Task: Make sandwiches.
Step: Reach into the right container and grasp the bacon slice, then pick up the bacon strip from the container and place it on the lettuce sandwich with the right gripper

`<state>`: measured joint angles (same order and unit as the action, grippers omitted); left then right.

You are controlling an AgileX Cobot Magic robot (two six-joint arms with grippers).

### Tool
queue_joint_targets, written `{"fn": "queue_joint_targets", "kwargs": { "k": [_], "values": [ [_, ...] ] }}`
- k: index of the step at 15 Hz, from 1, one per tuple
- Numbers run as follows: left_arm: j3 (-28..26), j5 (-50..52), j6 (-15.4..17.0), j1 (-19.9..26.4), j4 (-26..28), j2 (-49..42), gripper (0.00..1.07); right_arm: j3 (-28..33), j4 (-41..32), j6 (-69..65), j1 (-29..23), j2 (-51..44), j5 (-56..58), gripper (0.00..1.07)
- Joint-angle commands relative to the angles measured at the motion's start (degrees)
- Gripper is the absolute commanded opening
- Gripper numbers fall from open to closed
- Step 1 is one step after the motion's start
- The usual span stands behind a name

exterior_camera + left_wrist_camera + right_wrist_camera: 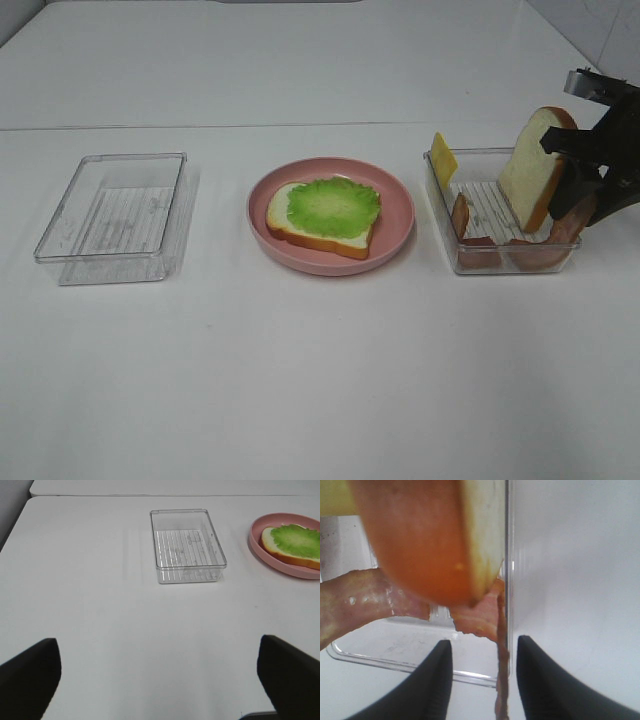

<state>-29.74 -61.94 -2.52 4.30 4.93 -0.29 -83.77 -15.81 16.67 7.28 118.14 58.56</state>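
At right tray (487, 208) | right gripper (484, 647) spread astride bacon strip (501, 690) — left gripper (159, 650) spread

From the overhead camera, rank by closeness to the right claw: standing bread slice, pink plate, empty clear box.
1. Standing bread slice, beside the right gripper, far right.
2. Pink plate, centre.
3. Empty clear box, far left.

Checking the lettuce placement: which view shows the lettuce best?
Exterior high: the lettuce lies whole on the bread slice. Left wrist cuts it off at the frame edge; right wrist misses it.
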Motion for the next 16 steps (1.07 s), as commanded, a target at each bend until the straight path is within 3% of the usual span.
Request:
{"fn": "queue_joint_targets", "kwargs": {
  "k": [1, 3, 9, 16],
  "values": [
    [0.06, 0.63, 0.23, 0.11, 0.52, -1.09, 1.02, -0.06, -0.06, 0.8, 0.0, 0.11, 0.34, 0.14],
    [0.06, 0.63, 0.23, 0.11, 0.52, -1.09, 1.02, -0.06, -0.06, 0.8, 0.0, 0.11, 1.32, 0.0],
    [0.06, 0.63, 0.23, 0.11, 0.52, -1.09, 1.02, -0.06, -0.34, 0.57, 0.0, -0.86, 2.52, 0.0],
    [0.06, 0.63, 0.23, 0.11, 0.52, -1.09, 1.02, -0.06, -0.57, -6.65, 0.0, -11.75, 11.17, 0.0]
  ]
}}
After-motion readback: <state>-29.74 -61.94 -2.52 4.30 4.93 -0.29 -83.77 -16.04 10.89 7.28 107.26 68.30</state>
